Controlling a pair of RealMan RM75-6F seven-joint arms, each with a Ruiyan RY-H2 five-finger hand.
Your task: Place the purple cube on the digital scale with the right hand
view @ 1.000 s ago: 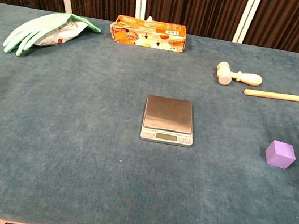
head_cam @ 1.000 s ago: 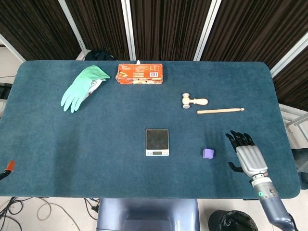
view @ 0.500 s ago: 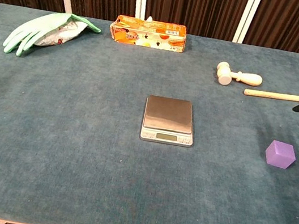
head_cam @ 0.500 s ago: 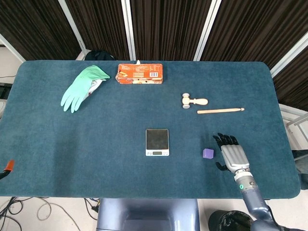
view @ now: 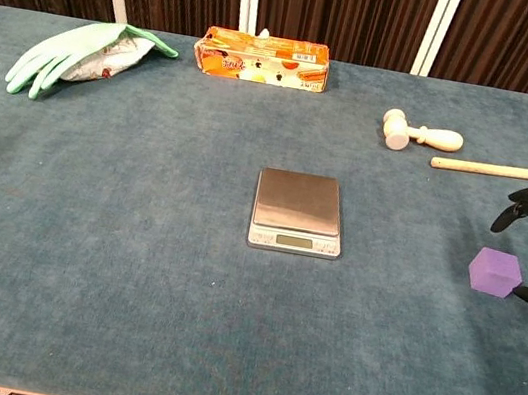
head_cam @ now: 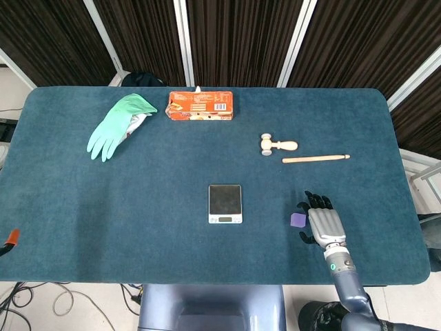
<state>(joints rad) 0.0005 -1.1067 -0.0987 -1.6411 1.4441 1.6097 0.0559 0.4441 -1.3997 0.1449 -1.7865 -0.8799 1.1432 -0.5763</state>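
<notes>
R robot hand (head_cam: 323, 225) sits just beside the cube (view: 494, 273) on its right, fingers spread wide, holding nothing; in chest view the fingertips (view: 511, 211) arch above the cube and the thumb reaches in low near its front corner, contact can't be told. Cube rests on the worktop (head_cam: 138, 207), right of the scale (head_cam: 225, 203) and well apart from it. Only the tip of L robot hand in view, at the left edge of head view.

To do the grasp well: centre the cube between thumb and fingers, close on opposite flat faces, not corners, and lift straight before moving left.

Room: lane btw cube and scale is bare cloth. Mallet (head_cam: 278, 145) and stick (head_cam: 315, 158) lie further back, out of the way. Front worktop edge is near the wrist, so keep the forearm up.
</notes>
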